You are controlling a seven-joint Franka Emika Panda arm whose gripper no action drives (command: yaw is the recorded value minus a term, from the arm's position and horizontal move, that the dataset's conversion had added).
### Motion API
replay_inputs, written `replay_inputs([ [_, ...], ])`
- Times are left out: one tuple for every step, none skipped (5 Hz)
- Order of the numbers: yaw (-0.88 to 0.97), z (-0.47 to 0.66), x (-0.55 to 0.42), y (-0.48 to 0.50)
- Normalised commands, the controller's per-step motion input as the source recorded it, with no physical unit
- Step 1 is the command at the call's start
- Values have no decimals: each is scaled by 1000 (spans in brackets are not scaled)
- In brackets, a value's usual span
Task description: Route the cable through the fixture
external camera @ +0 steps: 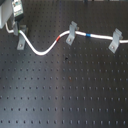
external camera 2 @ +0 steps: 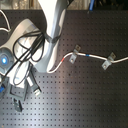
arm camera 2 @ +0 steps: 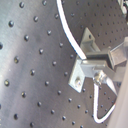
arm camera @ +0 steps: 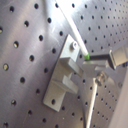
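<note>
The black perforated board point(external camera: 65, 95) carries everything, and the robot arm point(external camera 2: 50, 35) reaches over it toward the fixture point(external camera: 20, 41) at the first exterior view's left, the one taken here as landmark. The gripper point(external camera: 19, 26) hangs directly above that fixture, and both wrist views show its grey bar pressed close to the clip, but whether its jaws are clenched or released on the cord cannot be told. The cable point(external camera: 42, 50) runs from the gripper's fingers, sags away from them in a loose curve, then climbs to the middle clip point(external camera: 71, 33) and on to the far clip point(external camera: 115, 40), apparently seated in both. Its red band point(external camera: 60, 38) lies on the landmark side of the middle clip, its blue band point(external camera: 87, 35) beyond it. The cord looks light, limp and smooth, so it would likely bend wherever unsupported and slide in a loose pinch; a hold close beside the fixture seems best. There are no containers, the clips' forks being the only holders.
</note>
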Motion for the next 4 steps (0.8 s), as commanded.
replay_inputs([
  [-357, -94, -363, -273],
  [-237, 1, -38, -67],
  [-334, 6, -101, -283],
  [-554, 14, -166, -194],
])
